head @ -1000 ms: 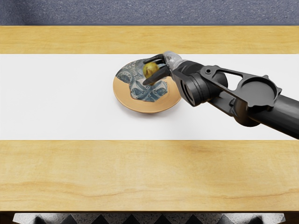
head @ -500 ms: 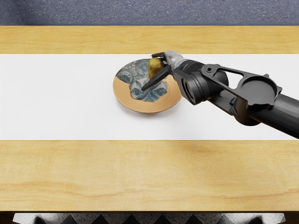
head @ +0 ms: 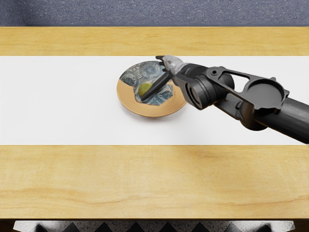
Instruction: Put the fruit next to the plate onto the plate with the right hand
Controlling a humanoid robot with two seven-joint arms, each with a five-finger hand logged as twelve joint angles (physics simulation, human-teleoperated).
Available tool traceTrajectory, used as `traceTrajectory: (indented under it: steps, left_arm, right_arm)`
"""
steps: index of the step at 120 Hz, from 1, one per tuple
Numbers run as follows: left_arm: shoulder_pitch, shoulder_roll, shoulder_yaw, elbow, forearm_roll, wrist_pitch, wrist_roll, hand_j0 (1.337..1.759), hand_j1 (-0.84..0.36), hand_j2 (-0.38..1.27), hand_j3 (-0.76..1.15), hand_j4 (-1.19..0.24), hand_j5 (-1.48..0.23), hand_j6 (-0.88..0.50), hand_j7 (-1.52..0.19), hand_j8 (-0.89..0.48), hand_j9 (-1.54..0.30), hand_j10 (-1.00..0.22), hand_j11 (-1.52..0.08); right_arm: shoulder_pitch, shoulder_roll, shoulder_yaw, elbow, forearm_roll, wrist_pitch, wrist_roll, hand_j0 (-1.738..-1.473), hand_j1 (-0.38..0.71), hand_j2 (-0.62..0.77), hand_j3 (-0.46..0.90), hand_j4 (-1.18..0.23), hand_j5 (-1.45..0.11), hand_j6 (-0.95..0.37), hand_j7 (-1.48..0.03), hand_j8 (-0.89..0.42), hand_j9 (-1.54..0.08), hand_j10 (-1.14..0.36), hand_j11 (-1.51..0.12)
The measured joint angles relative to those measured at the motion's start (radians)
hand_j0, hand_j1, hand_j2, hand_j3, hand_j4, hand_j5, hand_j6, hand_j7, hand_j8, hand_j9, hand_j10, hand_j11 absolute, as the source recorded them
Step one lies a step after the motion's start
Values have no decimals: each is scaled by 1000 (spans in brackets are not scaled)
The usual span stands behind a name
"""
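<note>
A small yellow-green fruit (head: 145, 88) lies on the orange plate (head: 130, 104), on its blue-grey patterned centre. My right hand (head: 161, 72) hovers over the plate's far right part, its arm reaching in from the right edge. The fingers are spread and hold nothing; one dark finger (head: 155, 87) stretches down towards the fruit. The fruit sits just behind that fingertip, apart from the palm.
The plate rests on a white runner (head: 58, 101) that crosses a wooden table (head: 145, 179). Wood shows in front of and behind the runner. The dark forearm (head: 251, 101) covers the runner to the right of the plate.
The fruit was held in my right hand above the plate's far rim; the fingers have spread, and it now lies lower on the plate's centre. The arm barely moved.
</note>
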Motion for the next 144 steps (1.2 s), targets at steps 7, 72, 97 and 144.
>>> traceTrajectory:
  steps: [7,72,97,144]
  left_arm:
    - [0,0,0,0,0,0,0,1658,348,0,0,-1,-1,-1,-1,-1,-1,-1,-1]
    - [0,0,0,0,0,0,0,1658,348,0,0,-1,-1,-1,-1,-1,-1,-1,-1]
    - [0,0,0,0,0,0,0,1658,348,0,0,-1,-1,-1,-1,-1,-1,-1,-1]
    - [0,0,0,0,0,0,0,1658,348,0,0,-1,-1,-1,-1,-1,-1,-1,-1]
  right_arm:
    - [0,-19,8,1,26,42,0,-1658,-343,0,0,-25,-7,-2,-7,4,-7,-6,-7]
    - [-89,-334,159,6,340,779,0,-1658,-349,0,0,-2,0,0,-1,0,0,0,0]
    - [-156,-423,221,2,414,1010,0,-1658,-349,0,0,-1,0,0,0,0,0,0,0]
    - [-358,-550,412,-2,486,1068,0,-1658,-349,0,0,0,0,1,0,1,0,0,0]
